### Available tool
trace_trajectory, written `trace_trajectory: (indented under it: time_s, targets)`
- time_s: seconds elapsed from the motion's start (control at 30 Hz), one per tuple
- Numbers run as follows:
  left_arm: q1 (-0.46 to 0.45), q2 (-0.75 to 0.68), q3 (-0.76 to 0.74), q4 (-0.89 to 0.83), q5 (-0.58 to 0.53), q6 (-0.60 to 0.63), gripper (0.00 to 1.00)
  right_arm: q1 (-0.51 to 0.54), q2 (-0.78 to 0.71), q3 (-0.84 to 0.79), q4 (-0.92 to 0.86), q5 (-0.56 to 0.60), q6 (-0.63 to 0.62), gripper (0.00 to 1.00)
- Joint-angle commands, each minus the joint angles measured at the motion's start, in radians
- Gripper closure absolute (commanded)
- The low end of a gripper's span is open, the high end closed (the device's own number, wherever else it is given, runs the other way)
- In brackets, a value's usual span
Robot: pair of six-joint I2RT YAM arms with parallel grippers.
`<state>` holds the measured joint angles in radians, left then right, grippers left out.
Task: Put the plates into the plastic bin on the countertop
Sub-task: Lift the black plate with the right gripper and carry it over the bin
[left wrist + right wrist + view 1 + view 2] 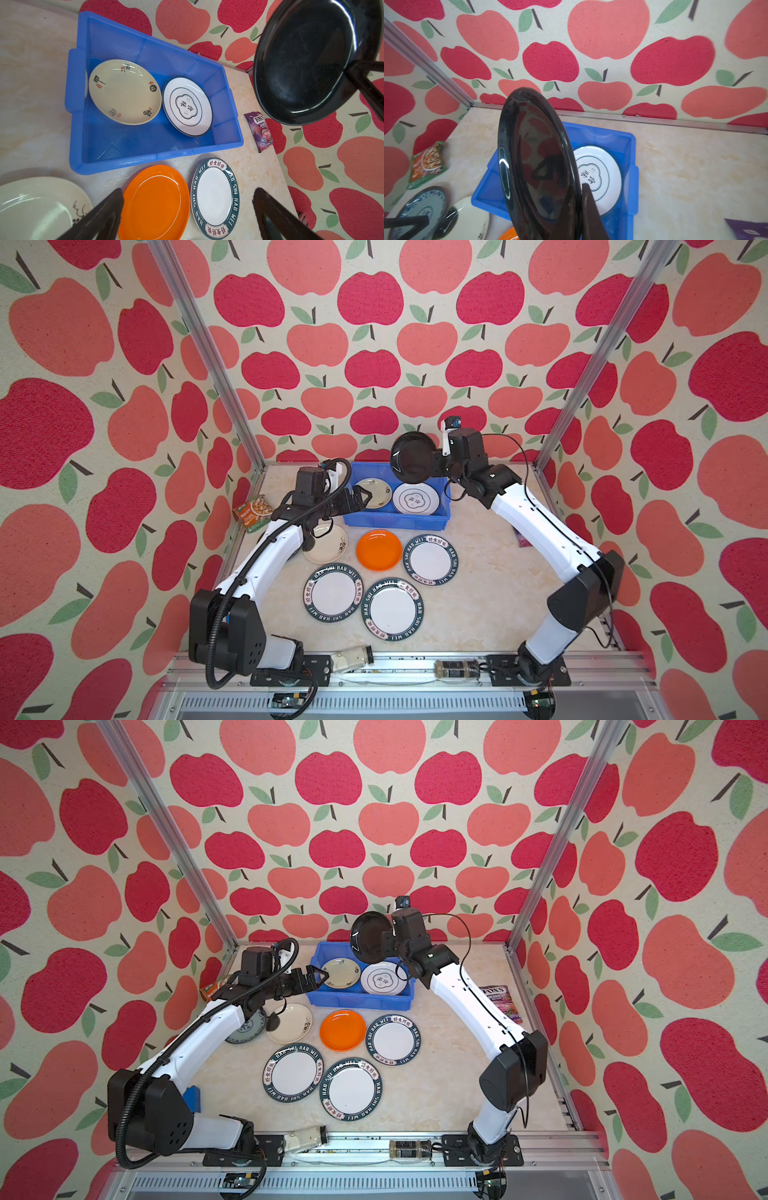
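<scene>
My right gripper [433, 459] is shut on the rim of a black plate [413, 458], holding it tilted above the back right of the blue plastic bin [395, 521]. In the right wrist view its fingers [588, 199] pinch the plate's [537, 155] edge. A cream lettered plate [124, 91] and a white emblem plate [187, 106] lie in the bin. My left gripper [365, 497] hangs open and empty over the bin's left end. On the countertop [478, 572] lie an orange plate [379, 549], three green-rimmed plates [431, 560] [333, 593] [392, 609], an ink-blotched plate [332, 547] and a blue-patterned plate [247, 1029].
A snack packet [251, 510] leans at the left wall and a purple one [500, 1002] lies by the right wall. Two glass jars [353, 657] [457, 668] lie on the front rail. Apple-patterned walls close in three sides.
</scene>
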<state>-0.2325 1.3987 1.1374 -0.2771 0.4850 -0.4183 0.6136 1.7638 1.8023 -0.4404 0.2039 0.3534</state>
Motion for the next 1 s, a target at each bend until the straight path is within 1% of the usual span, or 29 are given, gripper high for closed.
trace_trajectory:
  time_s: [0.0,0.13,0.2,0.3,0.57,0.73,0.87,0.97]
  targets:
    - [0.016,-0.039,-0.022,-0.036,-0.017,0.031,0.01,-0.025,0.095,0.097,-0.072,-0.238,0.115,1.00]
    - [0.041,-0.054,-0.044,-0.012,-0.003,0.018,0.01,-0.049,0.219,0.177,-0.082,-0.375,0.196,1.00]
    - [0.052,-0.056,-0.053,0.002,0.004,0.011,0.01,-0.054,0.276,0.211,-0.085,-0.421,0.226,1.00]
    - [0.063,-0.052,-0.061,0.021,0.018,0.001,0.01,-0.052,0.358,0.261,-0.083,-0.457,0.253,1.00]
    - [0.066,-0.037,-0.080,0.039,0.029,-0.006,0.01,-0.054,0.567,0.393,-0.086,-0.504,0.321,1.00]
    - [0.068,-0.040,-0.095,0.044,0.026,-0.008,0.01,-0.059,0.694,0.516,-0.109,-0.534,0.364,1.00]
    - [0.072,-0.037,-0.103,0.048,0.035,-0.016,0.01,-0.061,0.813,0.663,-0.170,-0.538,0.381,1.00]
    - [0.072,-0.036,-0.110,0.047,0.033,-0.014,0.01,-0.062,0.860,0.704,-0.177,-0.534,0.401,1.00]
